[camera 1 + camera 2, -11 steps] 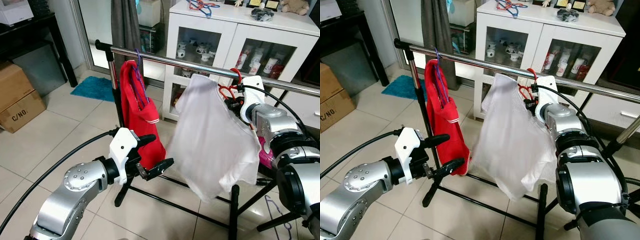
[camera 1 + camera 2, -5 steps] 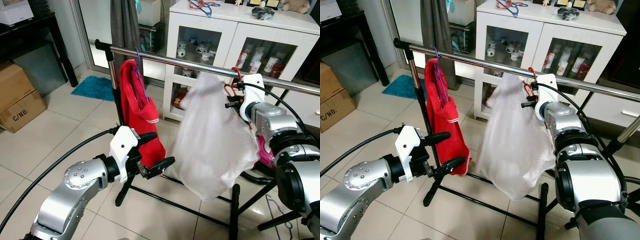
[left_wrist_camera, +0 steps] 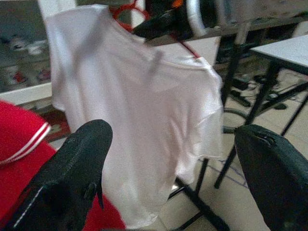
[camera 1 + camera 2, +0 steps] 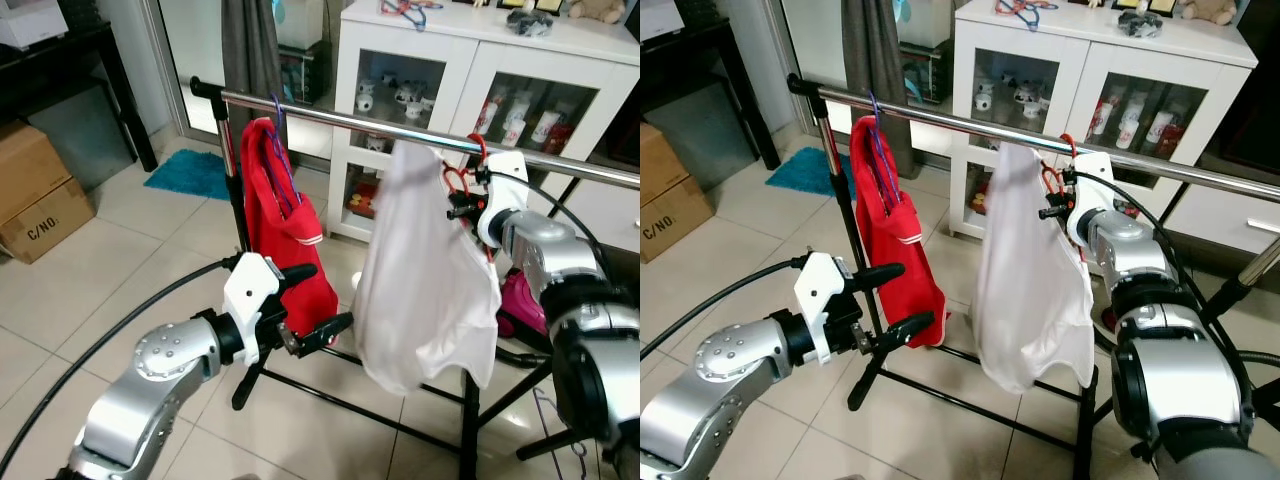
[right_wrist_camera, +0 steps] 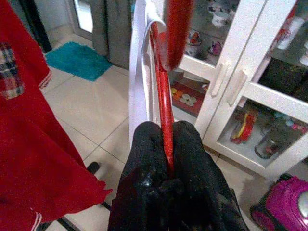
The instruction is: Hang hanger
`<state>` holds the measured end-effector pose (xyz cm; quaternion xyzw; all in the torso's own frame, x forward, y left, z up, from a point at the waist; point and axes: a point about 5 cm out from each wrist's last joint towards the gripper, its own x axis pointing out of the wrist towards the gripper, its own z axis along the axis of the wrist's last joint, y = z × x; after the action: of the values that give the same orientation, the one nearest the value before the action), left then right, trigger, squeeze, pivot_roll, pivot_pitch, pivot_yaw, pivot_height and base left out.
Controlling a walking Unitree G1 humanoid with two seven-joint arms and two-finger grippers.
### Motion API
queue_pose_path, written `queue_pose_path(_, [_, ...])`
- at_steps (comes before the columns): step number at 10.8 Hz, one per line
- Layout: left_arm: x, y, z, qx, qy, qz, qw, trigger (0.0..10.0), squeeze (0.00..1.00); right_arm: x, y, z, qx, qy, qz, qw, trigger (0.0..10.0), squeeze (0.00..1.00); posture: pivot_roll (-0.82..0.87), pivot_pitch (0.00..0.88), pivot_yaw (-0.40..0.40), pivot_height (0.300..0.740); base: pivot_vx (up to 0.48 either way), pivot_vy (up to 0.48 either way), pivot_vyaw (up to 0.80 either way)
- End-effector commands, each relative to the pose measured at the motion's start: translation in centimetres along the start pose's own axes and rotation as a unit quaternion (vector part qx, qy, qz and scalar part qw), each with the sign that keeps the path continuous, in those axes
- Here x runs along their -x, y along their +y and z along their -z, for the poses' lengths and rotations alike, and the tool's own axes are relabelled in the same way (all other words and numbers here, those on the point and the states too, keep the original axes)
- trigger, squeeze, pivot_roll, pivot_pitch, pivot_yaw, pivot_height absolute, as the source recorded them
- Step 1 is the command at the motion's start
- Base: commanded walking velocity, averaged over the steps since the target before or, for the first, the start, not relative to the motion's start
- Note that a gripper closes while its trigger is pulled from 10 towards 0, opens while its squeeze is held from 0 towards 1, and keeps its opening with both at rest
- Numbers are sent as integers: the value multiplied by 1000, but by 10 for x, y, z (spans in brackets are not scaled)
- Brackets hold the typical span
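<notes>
— Currently, where is the red hanger [image 5: 163, 96]?
— Up at the steel rail [image 4: 360, 122], carrying a white T-shirt [image 4: 420, 290], hook at the rail.
— Right gripper [image 5: 166, 149] status?
— Clamped tight on the hanger's red wire, just beside the rail.
— Left gripper [image 4: 318, 305] status?
— Fingers spread wide, holding nothing, low before the rail, near a red shirt [image 4: 285, 240] that hangs on a purple hanger [image 4: 277, 150].

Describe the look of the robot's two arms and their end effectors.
Both arms are silver metal with rounded joint housings, black joint rings and a white wrist block. A black cable loops to each wrist. The left end effector and right end effector each have two long black fingers.
</notes>
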<state>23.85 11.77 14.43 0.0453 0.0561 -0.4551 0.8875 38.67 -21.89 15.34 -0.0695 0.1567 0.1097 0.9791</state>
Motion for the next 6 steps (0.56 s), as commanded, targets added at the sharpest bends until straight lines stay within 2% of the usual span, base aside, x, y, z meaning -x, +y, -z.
queue_pose_path(1, [0,3,2,-6,6,-22,1000,10000,0,5,-2,-9,-9,-28,-10,1000,0,0,24,0,5,740,0,0,0])
queue_pose_path(4, [-4,10,7,-4,-3,-96,995,10000,0,35,5,-10,-10,-72,-22,997,0,0,7,0,8,740,0,0,0])
queue_pose_path(6, [-7,10,7,10,-16,-115,993,10000,0,58,17,-1,-8,-81,-21,996,0,0,-6,0,11,740,0,0,0])
